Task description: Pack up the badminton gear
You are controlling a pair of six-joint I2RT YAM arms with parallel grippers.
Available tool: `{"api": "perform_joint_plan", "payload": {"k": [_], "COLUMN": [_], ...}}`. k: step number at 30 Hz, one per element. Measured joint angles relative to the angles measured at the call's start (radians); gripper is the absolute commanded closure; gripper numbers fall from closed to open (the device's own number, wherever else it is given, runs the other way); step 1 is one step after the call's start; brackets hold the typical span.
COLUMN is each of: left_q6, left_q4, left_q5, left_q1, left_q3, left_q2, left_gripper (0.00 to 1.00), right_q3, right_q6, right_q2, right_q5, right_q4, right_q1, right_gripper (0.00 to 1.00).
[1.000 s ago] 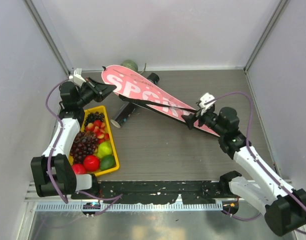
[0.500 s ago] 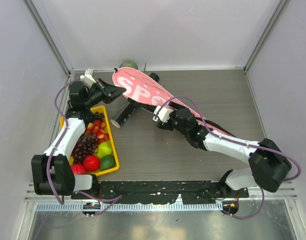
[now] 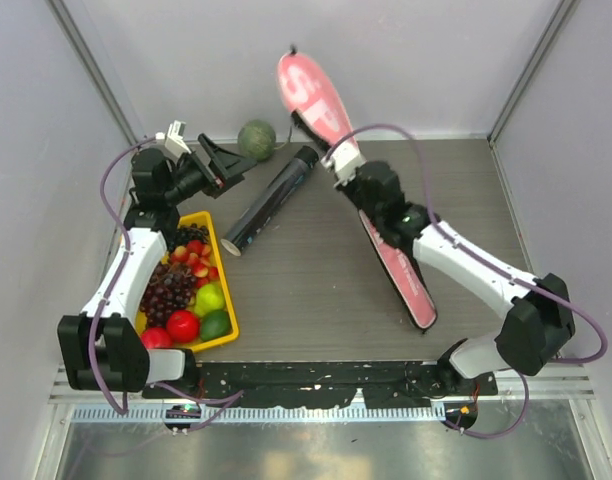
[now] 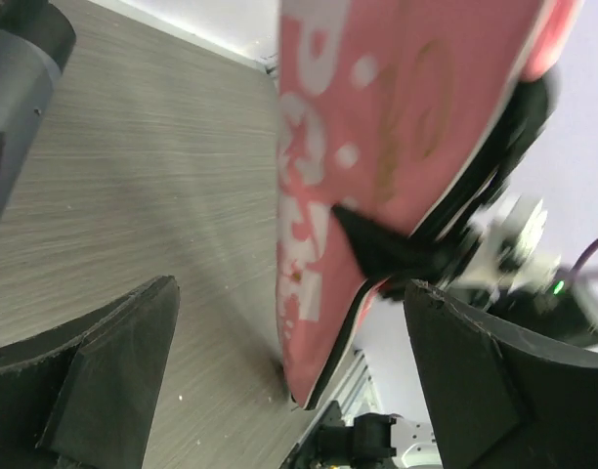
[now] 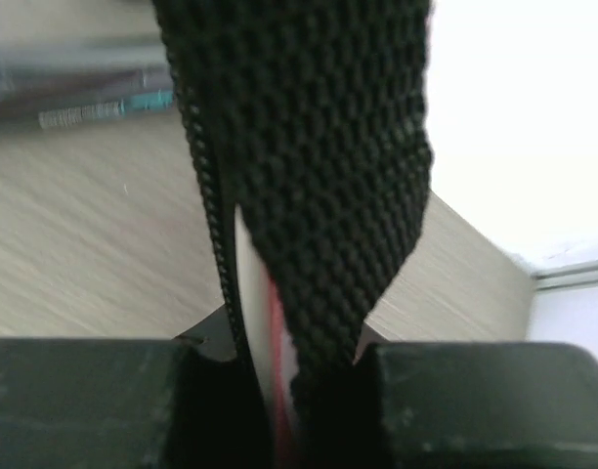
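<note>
The pink "SPORT" racket bag [image 3: 326, 110] stands tilted, its wide end raised toward the back wall and its narrow end [image 3: 416, 305] down on the table. My right gripper [image 3: 333, 147] is shut on the bag's black mesh strap [image 5: 309, 147] and zippered edge. My left gripper [image 3: 226, 165] hangs open at the back left, apart from the bag and holding nothing. In the left wrist view the bag [image 4: 377, 147] shows beyond my open left gripper [image 4: 289, 327]. The long black tube [image 3: 271, 200] lies diagonally on the table between the two arms.
A green melon [image 3: 254, 138] sits against the back wall just behind the left gripper. The yellow fruit tray [image 3: 229, 300] lies along the left side under the left arm. Walls close in the back and both sides.
The left gripper opened and let go of the bag's wide end. The right arm swung over to the bag's middle, shut on the strap there and lifted the wide end toward the back wall.
</note>
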Motion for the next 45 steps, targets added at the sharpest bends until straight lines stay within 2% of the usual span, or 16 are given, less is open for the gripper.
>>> {"api": "perform_joint_plan", "payload": {"k": [4, 8, 13, 17, 19, 22, 25, 28, 29, 30, 31, 33, 35, 38, 41, 45], "left_q6": [0.104, 0.198, 0.319, 0.407, 0.446, 0.483, 0.512, 0.540, 0.548, 0.556, 0.568, 0.579, 0.587, 0.602, 0.618, 0.636], "left_q4": [-0.124, -0.222, -0.295, -0.337, -0.369, -0.401, -0.419, -0.446, -0.447, -0.451, -0.456, -0.460, -0.466, -0.475, -0.491, -0.510], "left_q5": [-0.051, -0.109, -0.137, -0.148, -0.158, -0.158, -0.154, -0.148, -0.148, -0.148, -0.149, -0.149, -0.150, -0.154, -0.169, -0.190], "left_q1": [0.000, -0.006, -0.032, -0.059, -0.072, -0.085, -0.105, -0.133, -0.138, -0.143, -0.148, -0.150, -0.151, -0.151, -0.151, -0.151], "left_q3": [0.027, 0.027, -0.002, -0.098, -0.145, -0.194, -0.239, -0.252, -0.252, -0.252, -0.252, -0.252, -0.252, -0.252, -0.251, -0.251], "left_q2": [-0.063, -0.166, -0.280, -0.348, -0.368, -0.380, -0.397, -0.415, -0.420, -0.427, -0.434, -0.438, -0.438, -0.438, -0.443, -0.465], "left_gripper": [0.00, 0.01, 0.01, 0.01, 0.00, 0.01, 0.00, 0.00, 0.00, 0.01, 0.00, 0.00, 0.00, 0.01, 0.00, 0.01], "right_q3": [0.164, 0.195, 0.039, -0.136, -0.217, -0.237, -0.230, -0.230, -0.230, -0.232, -0.240, -0.253, -0.256, -0.253, -0.237, -0.164], "right_q6": [0.256, 0.547, 0.930, 1.127, 1.186, 1.236, 1.239, 1.263, 1.271, 1.279, 1.290, 1.315, 1.316, 1.289, 1.220, 1.088], "right_q2": [-0.003, -0.002, 0.056, 0.158, 0.220, 0.308, 0.342, 0.358, 0.361, 0.362, 0.362, 0.362, 0.362, 0.348, 0.289, 0.158], "right_q5": [-0.254, -0.511, -0.785, -0.910, -0.947, -0.978, -0.972, -0.958, -0.949, -0.941, -0.931, -0.922, -0.913, -0.891, -0.829, -0.723], "right_q4": [-0.089, -0.074, 0.177, 0.348, 0.378, 0.418, 0.475, 0.502, 0.509, 0.516, 0.532, 0.541, 0.519, 0.438, 0.248, -0.060], "right_q1": [-0.208, -0.413, -0.532, -0.528, -0.523, -0.525, -0.533, -0.540, -0.541, -0.544, -0.548, -0.561, -0.576, -0.598, -0.612, -0.616], "right_gripper": [0.95, 0.94, 0.95, 0.84, 0.79, 0.78, 0.69, 0.72, 0.70, 0.65, 0.46, 0.30, 0.24, 0.16, 0.05, 0.05]}}
